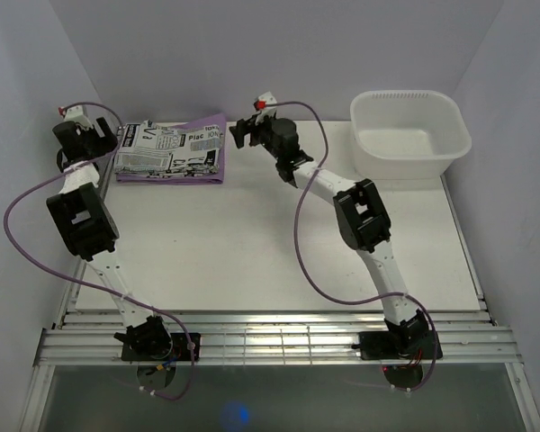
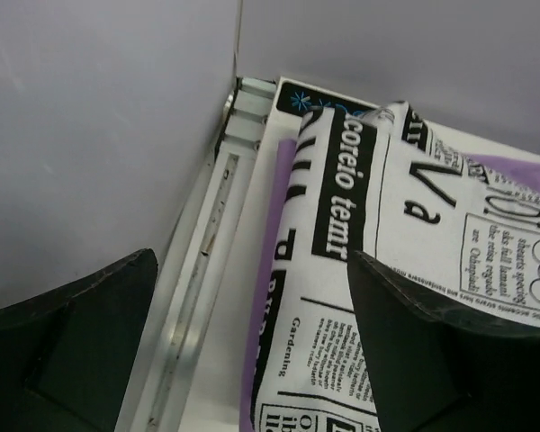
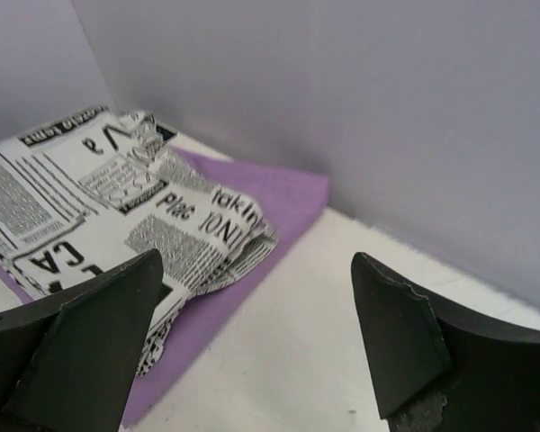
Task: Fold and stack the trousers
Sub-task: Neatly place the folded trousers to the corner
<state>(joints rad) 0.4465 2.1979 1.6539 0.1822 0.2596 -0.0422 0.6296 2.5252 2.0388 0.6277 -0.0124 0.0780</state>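
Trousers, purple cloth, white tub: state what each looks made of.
The trousers look like soft matte woven fabric, possibly cotton: they fold flat and crumple at the edges. The purple cloth is also matte fabric, lying limp and flat beneath them; the fibre is unclear. The tub is likely moulded plastic: smooth, slightly glossy, with a rigid rounded rim.

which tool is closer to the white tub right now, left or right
Right. The right tool hangs open to the left of the white tub, apart from it. The left tool is farther off, at the far-left edge of the trousers.
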